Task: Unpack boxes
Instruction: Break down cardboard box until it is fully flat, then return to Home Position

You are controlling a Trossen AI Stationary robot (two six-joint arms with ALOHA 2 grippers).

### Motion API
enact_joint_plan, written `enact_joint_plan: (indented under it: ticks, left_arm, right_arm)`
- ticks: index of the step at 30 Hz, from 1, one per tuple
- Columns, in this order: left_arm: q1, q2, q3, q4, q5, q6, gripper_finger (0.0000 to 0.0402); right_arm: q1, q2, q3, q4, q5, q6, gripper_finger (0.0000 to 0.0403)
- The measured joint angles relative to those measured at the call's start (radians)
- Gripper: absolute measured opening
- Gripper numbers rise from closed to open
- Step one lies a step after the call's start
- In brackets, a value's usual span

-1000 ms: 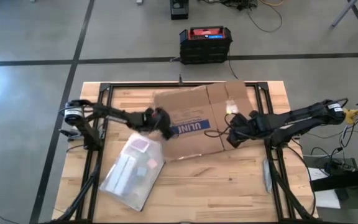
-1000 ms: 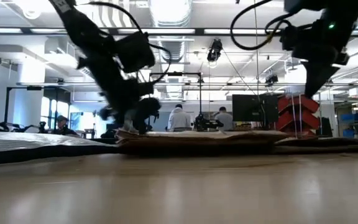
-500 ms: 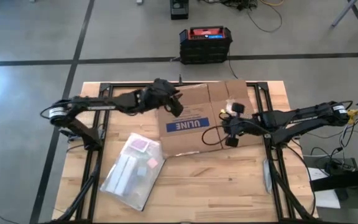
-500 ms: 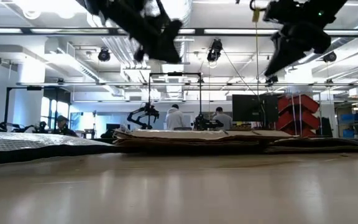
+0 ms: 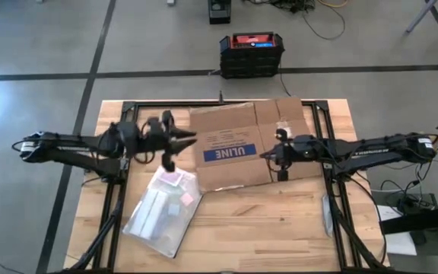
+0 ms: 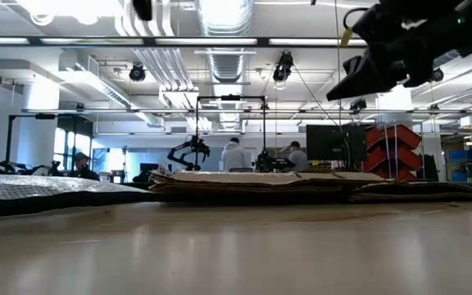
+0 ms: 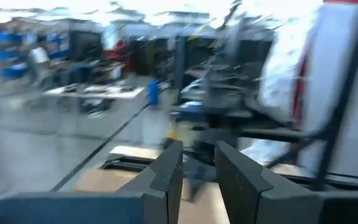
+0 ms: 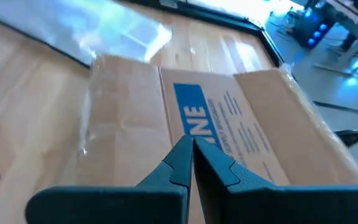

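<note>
Box: I see the flattened ULINE cardboard box (image 5: 253, 144) lying at the table's (image 5: 280, 228) far middle.
Left gripper (image 5: 175, 146): raised beside the box's left edge, fingers (image 7: 166, 171) slightly apart, empty.
Right gripper (image 5: 280, 161): above the box's right half, fingers (image 8: 179, 158) pressed together, empty.
Bag: clear plastic bag (image 5: 162, 209) lies flat, near-left of the box.

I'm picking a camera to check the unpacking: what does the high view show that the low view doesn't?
Only the high view: the box's blue ULINE label, the left gripper beside the box, and the black-and-red case on the floor. Only the low view: people in the room behind. Both: the clear plastic bag, the flattened cardboard box and the right gripper above it.
</note>
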Motion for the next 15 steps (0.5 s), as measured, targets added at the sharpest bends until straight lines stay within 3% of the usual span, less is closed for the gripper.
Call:
enact_joint_plan:
  ticks: [4, 6, 8, 15]
  left_arm:
    - [0.001, -0.107, -0.261, 0.248, -0.014, -0.051, 0.0078]
    - [0.003, -0.153, -0.37, 0.34, -0.068, -0.089, 0.0078]
    - [0.003, -0.207, -0.455, 0.364, -0.12, -0.121, 0.0078]
    - [0.003, -0.46, -0.65, 0.356, -0.13, -0.161, 0.0078]
  right_arm:
    - [-0.056, -0.041, -0.06, 0.051, -0.113, 0.021, 0.0]
    - [-0.07, -0.062, -0.072, 0.052, -0.158, 0.02, 0.0]
    - [-0.076, -0.089, -0.091, 0.039, -0.188, 0.016, 0.0]
    - [-0.079, -0.245, -0.179, 0.047, -0.199, 0.071, 0.0]
